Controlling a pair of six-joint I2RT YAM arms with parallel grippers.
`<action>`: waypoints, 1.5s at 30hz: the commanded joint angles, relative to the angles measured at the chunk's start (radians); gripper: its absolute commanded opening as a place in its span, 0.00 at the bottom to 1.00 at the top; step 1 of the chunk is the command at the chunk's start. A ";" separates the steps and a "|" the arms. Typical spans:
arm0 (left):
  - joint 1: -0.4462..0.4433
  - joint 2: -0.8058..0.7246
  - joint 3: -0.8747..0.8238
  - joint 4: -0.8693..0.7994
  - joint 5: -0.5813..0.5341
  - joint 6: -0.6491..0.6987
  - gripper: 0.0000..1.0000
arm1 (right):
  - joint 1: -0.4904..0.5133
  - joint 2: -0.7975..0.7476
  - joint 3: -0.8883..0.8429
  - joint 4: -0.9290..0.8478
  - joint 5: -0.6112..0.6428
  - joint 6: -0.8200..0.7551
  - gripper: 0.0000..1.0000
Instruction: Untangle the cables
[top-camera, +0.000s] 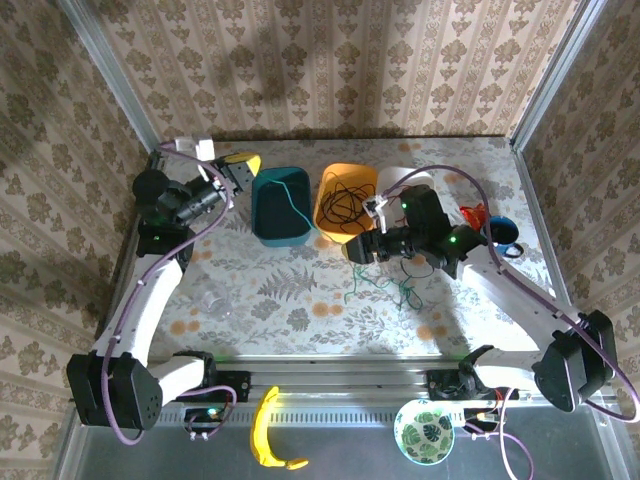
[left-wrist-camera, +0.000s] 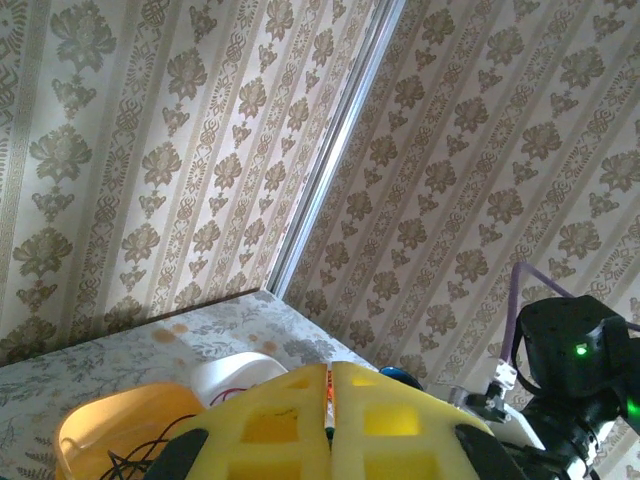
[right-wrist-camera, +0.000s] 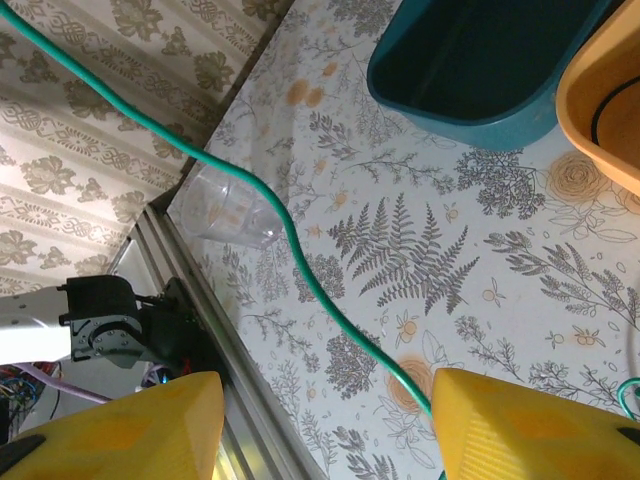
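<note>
Two robot arms reached over a floral-patterned tabletop (top-camera: 300, 300) w/ wallpapered walls around it. The left gripper (top-camera: 244, 161) was raised at the far left, beside a teal bin (top-camera: 280, 210). In the left wrist view its yellow jaws were pressed together (left-wrist-camera: 330, 425), tilted up toward the walls, and whether anything was caught btwn them could not be told.

The right gripper (top-camera: 353, 250) pointed left, just in front of an orange bin (top-camera: 345, 165) that sat right of the teal one. In the right wrist view its yellow jaws were spread wide (right-wrist-camera: 325, 430). A green cable (right-wrist-camera: 290, 240) ran from the upper left down through the gap, closer to the right-hand finger; contact w/ that finger could not be judged.

The cables lay in separate spots. From above, the green cable (top-camera: 400, 290) sprawled in loose loops on the tabletop under the right arm, and a green strand also hung over the teal bin. A black cable (top-camera: 345, 205) was coiled inside the orange bin, also seen at the lower left of the left wrist view (left-wrist-camera: 135, 460). A crumpled red object lay at the far right, next to a blue object (top-camera: 506, 232). A white bowl (top-camera: 405, 180) stood right of the orange bin.

A clear plastic cup (top-camera: 215, 300) lay on its side on the left part of the tabletop. At the near edge, a banana (top-camera: 265, 430) and a leaf-patterned bowl (top-camera: 423, 431) rested by the arm bases.
</note>
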 joint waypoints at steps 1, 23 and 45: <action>-0.004 0.000 0.001 0.016 0.015 0.021 0.00 | 0.006 0.045 0.006 -0.010 -0.005 -0.054 0.59; -0.075 0.060 0.008 -0.121 0.057 0.118 0.00 | 0.030 0.095 0.068 -0.027 0.030 -0.091 0.00; -0.229 0.279 -0.123 -0.131 -0.235 0.189 0.00 | 0.047 0.439 0.354 0.309 0.013 0.169 0.00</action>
